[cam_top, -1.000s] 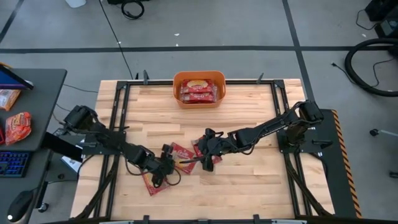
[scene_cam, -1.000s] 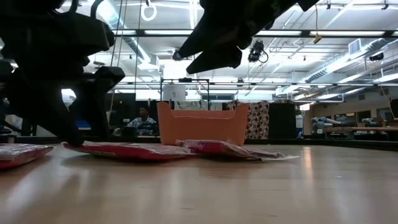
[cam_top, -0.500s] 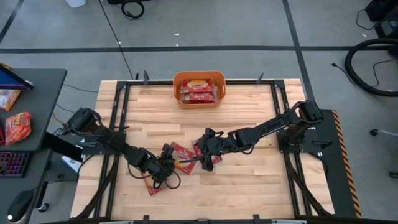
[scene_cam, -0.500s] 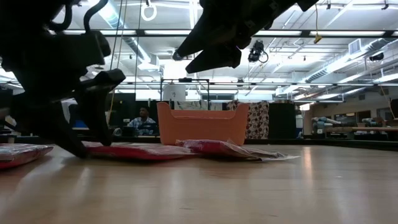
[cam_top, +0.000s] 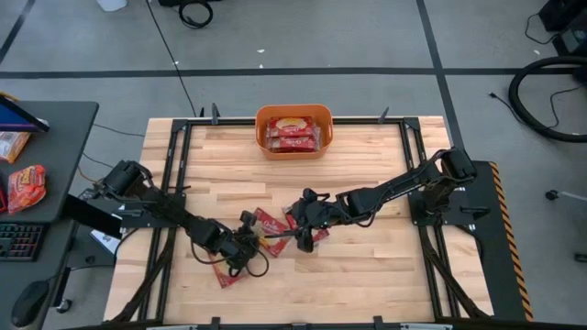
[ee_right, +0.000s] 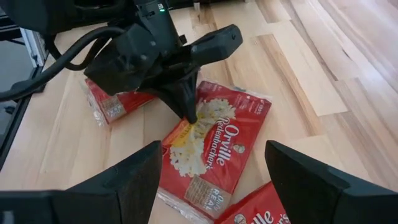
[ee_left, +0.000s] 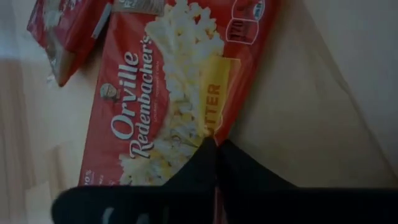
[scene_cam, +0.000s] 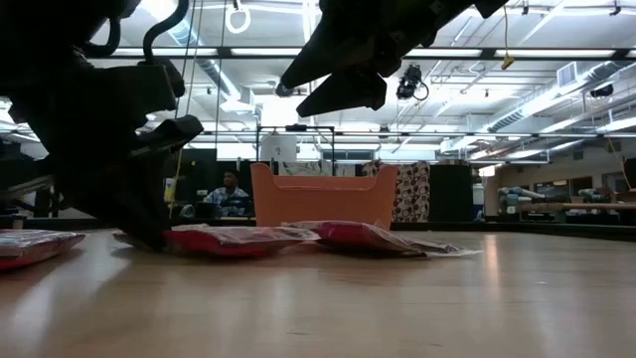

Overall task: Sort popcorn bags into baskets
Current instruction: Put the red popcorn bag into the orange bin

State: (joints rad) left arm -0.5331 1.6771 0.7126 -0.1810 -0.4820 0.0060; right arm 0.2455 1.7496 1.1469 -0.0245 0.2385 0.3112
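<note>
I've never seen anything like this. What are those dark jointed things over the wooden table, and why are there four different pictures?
They are two robot arms, each ending in a two-finger gripper. One camera looks straight down, one sits at table height, and one rides on each wrist. The job is sorting popcorn bags into the orange basket, which already holds a few. The left gripper has its fingers shut, tips pressed on a popcorn bag lying flat on the table; it is not lifted. The right gripper hovers open over the same bag. More bags lie nearby.
</note>
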